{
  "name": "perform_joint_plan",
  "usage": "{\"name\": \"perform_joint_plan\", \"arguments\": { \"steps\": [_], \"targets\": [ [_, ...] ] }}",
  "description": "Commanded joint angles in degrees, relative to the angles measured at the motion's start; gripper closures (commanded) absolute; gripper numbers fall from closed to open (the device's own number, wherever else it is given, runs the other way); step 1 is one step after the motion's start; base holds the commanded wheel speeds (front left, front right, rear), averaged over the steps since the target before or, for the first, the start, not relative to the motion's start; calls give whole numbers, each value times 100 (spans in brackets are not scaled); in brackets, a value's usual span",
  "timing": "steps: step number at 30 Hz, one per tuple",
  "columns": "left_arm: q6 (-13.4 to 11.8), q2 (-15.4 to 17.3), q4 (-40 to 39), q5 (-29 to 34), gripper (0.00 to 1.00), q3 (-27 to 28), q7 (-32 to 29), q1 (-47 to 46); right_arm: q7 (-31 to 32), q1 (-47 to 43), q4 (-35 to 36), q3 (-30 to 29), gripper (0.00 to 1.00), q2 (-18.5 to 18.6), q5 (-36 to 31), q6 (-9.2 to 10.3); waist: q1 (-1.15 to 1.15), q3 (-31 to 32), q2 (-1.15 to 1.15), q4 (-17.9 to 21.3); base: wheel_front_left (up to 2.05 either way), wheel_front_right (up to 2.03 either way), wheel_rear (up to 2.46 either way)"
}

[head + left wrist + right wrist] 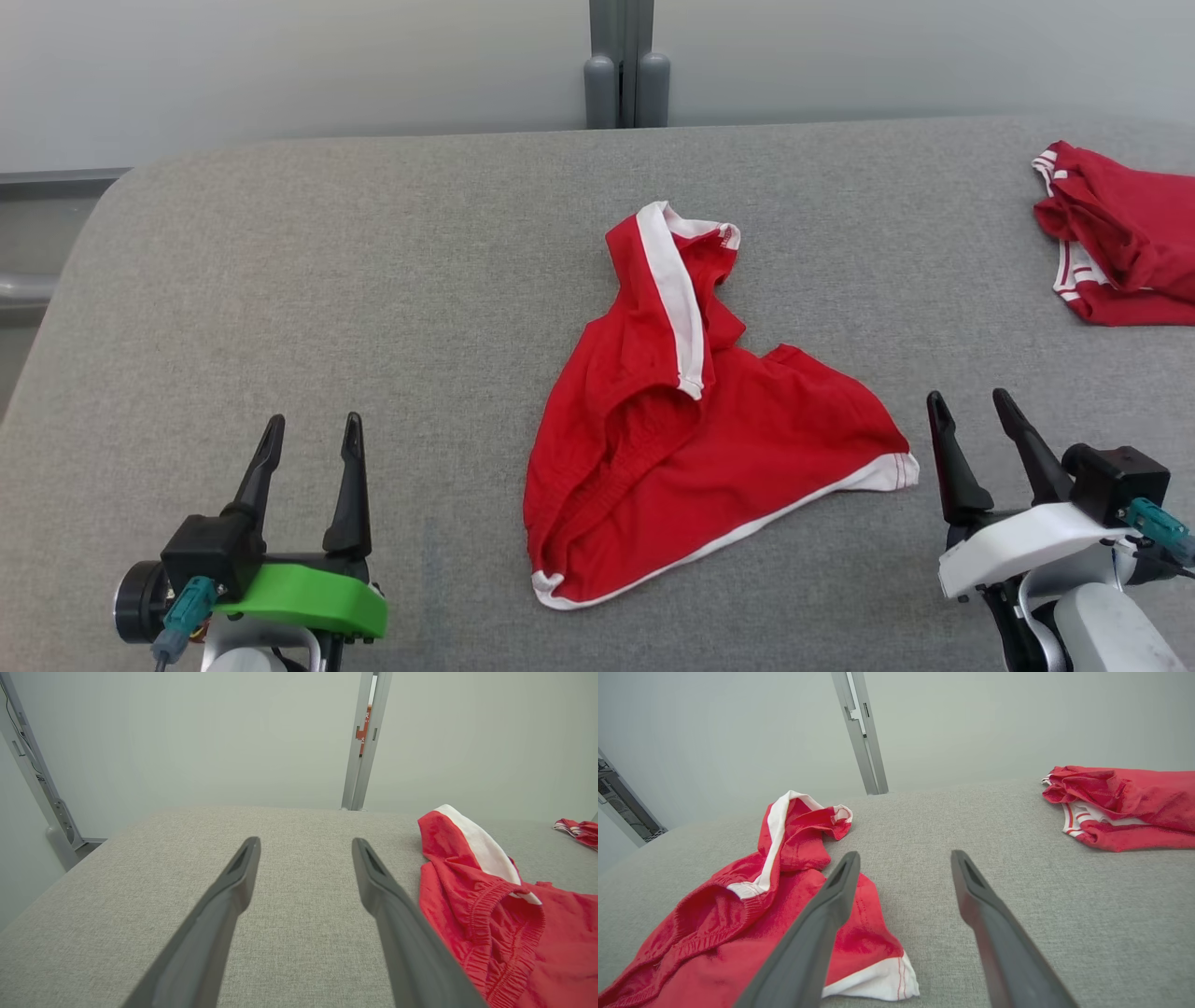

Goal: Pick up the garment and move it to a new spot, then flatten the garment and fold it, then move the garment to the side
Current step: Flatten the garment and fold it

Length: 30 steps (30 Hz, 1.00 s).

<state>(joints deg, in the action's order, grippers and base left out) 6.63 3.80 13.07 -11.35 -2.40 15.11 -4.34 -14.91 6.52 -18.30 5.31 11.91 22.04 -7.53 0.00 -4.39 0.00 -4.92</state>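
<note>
Both grippers had their fingers spread wide with nothing between them. The left gripper [314, 420] was at lower left and the right gripper [967, 396] at lower right, neither touching cloth. The red garment [691, 467], white-trimmed shorts, lay crumpled between the 2, its white hem corner just beside the right gripper. Another red garment [1130, 233] lay at the far right edge. Both lay on a grey fabric table [327, 280]; behind stood a pale wall [280, 65] and grey post [624, 65].

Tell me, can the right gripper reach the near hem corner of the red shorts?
Probably yes: the right gripper, open, sits just beside the white-trimmed hem corner of the red shorts, with nothing lying between them.
</note>
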Motion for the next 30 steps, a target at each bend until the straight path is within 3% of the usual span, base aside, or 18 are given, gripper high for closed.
{"name": "perform_joint_plan", "arguments": {
  "steps": [1,15,30],
  "targets": [
    [27,50,-11,31,0,16,1,66,-24,-28,98,-45,0,-14,-69,11,0,72,0,62,0,0,0],
    [-40,201,-71,58,0,82,1,284,-30,-529,1034,-443,0,-332,-567,11,0,339,0,264,0,0,0],
    [-115,418,-280,-110,0,218,-46,521,-31,-890,1255,-437,0,-456,-757,11,0,548,0,301,0,0,0]
  ]
}}
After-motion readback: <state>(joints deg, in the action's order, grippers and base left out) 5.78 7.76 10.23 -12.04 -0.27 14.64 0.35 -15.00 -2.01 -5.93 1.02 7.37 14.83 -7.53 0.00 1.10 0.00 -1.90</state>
